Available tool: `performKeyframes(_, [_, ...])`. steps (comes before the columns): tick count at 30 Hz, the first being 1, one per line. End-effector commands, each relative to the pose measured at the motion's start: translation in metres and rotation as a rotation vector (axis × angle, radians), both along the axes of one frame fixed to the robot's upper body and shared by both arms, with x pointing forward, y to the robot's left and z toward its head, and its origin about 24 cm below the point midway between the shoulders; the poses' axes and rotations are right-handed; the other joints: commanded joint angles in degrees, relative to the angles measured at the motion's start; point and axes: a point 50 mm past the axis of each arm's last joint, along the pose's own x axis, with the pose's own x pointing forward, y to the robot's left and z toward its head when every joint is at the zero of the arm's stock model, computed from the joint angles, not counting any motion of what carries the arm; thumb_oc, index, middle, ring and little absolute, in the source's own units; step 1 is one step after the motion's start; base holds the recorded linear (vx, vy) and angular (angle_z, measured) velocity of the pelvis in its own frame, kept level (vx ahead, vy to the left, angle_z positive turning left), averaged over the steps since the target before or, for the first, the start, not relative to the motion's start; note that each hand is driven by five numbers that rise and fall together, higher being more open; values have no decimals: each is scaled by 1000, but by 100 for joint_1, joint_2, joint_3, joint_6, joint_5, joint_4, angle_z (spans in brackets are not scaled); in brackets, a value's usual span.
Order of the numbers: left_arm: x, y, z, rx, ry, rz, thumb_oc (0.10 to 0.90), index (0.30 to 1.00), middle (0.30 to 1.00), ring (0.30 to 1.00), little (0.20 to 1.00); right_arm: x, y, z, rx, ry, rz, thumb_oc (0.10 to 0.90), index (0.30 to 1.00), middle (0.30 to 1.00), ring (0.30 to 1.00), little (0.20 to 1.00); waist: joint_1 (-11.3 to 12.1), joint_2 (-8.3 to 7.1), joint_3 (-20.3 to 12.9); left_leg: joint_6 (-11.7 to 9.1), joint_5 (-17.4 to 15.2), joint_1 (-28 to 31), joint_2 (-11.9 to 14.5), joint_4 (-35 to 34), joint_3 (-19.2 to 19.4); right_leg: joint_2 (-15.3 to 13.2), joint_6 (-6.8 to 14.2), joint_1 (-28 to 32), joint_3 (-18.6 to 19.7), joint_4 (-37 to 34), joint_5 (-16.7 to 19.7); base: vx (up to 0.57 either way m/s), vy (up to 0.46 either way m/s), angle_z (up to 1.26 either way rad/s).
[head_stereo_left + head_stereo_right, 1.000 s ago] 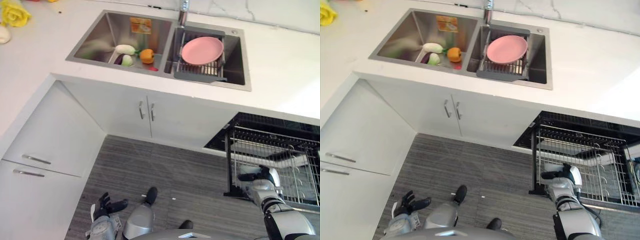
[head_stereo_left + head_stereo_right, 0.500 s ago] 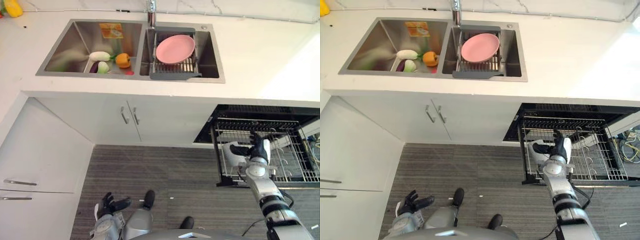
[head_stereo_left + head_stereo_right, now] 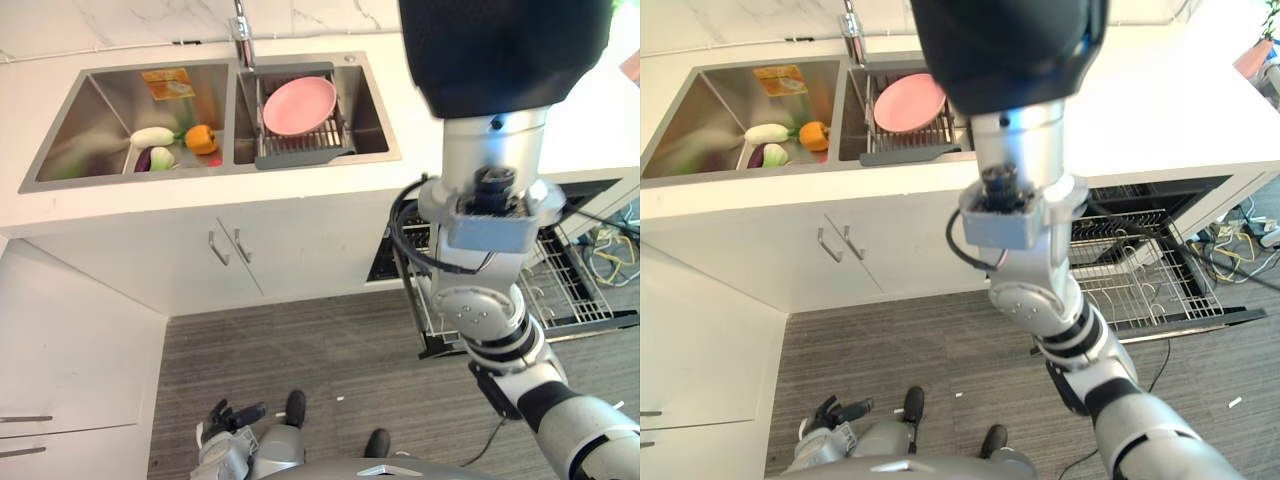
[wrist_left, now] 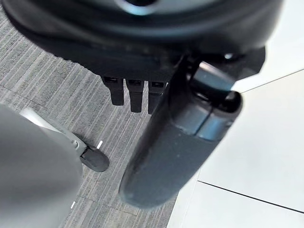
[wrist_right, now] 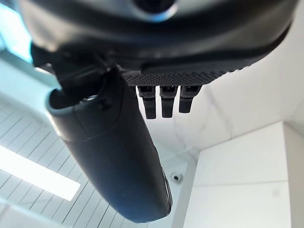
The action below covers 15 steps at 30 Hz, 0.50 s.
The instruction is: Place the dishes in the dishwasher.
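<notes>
Pink plate [image 3: 298, 104]: it rests on the grey drain rack [image 3: 300, 150] in the sink's right basin [image 3: 372, 120], at about 11 o'clock in the left eye view.
Dishwasher rack [image 3: 1140, 270]: pulled out under the counter at about 3 o'clock, wire tines bare where they show.
Right hand [image 3: 505, 50]: raised close before the head camera at 1 o'clock; in its wrist view the fingers [image 5: 163, 102] and thumb [image 5: 109, 156] look straight and apart, holding nothing.
Left hand [image 3: 228, 418]: low at 7 o'clock above the floor, fingers [image 4: 135, 97] relaxed, empty.
Step in hand: raising the open right hand high, fingers up.
Doing it well: approach the plate's near rim from above, thumb under the edge, and lift clear of the rack's bars before swinging toward the dishwasher.
</notes>
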Motion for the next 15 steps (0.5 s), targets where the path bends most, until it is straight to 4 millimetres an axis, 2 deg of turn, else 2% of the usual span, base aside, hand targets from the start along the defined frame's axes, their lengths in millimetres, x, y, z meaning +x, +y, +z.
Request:
performKeyframes(1, [7,5,5,44,-46,10,800,900,900,900,900,-4,-18,-5,124,-2,-29,595,592,592,592,592,-5,53,-56,-247,-490,267,322,35,223,-305,266,13,29,75,-252,0,0,0])
performKeyframes(2, [7,5,4,46,-46,8,800,900,900,900,900,-2,-18,-6,137,11,-14,554,531,531,531,531,-5,64,-43,-240,-490,276,316,35,215,-311,263,23,23,82,-255,0,0,0])
performKeyframes(3, [9,4,3,42,-41,11,800,900,900,900,900,-9,-19,-3,166,-18,14,439,359,359,359,359,-27,76,-20,-222,-518,332,300,35,206,-331,257,64,6,99,-262,0,0,0])
performKeyframes(4, [9,3,4,37,-46,21,800,900,900,900,900,-12,-19,-1,172,-35,26,499,448,448,448,448,-25,77,-19,-212,-534,349,293,35,203,-335,255,83,8,105,-271,0,0,0])
performKeyframes(6, [9,3,4,25,-56,42,800,900,900,900,900,-17,-20,2,197,-54,54,504,455,455,455,455,-35,86,-3,-199,-569,407,273,35,226,-352,254,128,17,105,-280,38,4,-2])
performKeyframes(8, [9,5,5,30,-60,49,800,900,900,900,900,-19,-19,4,217,-59,75,543,514,514,514,514,-46,97,26,-191,-586,447,265,35,248,-362,255,142,34,107,-286,22,2,-5])
performKeyframes(12, [10,9,5,44,-56,66,800,900,900,900,900,-25,-16,9,224,-82,106,532,498,498,498,498,-66,104,28,-189,-594,476,262,35,290,-363,248,171,78,98,-290,8,0,-4])
performKeyframes(13, [13,9,7,49,-65,65,800,900,900,900,900,-27,-15,10,238,-87,129,579,568,568,568,568,-69,102,31,-189,-589,475,263,35,282,-366,248,181,80,97,-288,0,0,0])
performKeyframes(15, [13,10,7,53,-67,60,800,900,900,900,900,-25,-14,10,239,-79,127,599,599,599,599,599,-68,97,34,-190,-587,475,260,35,275,-365,246,191,73,95,-289,0,0,0])
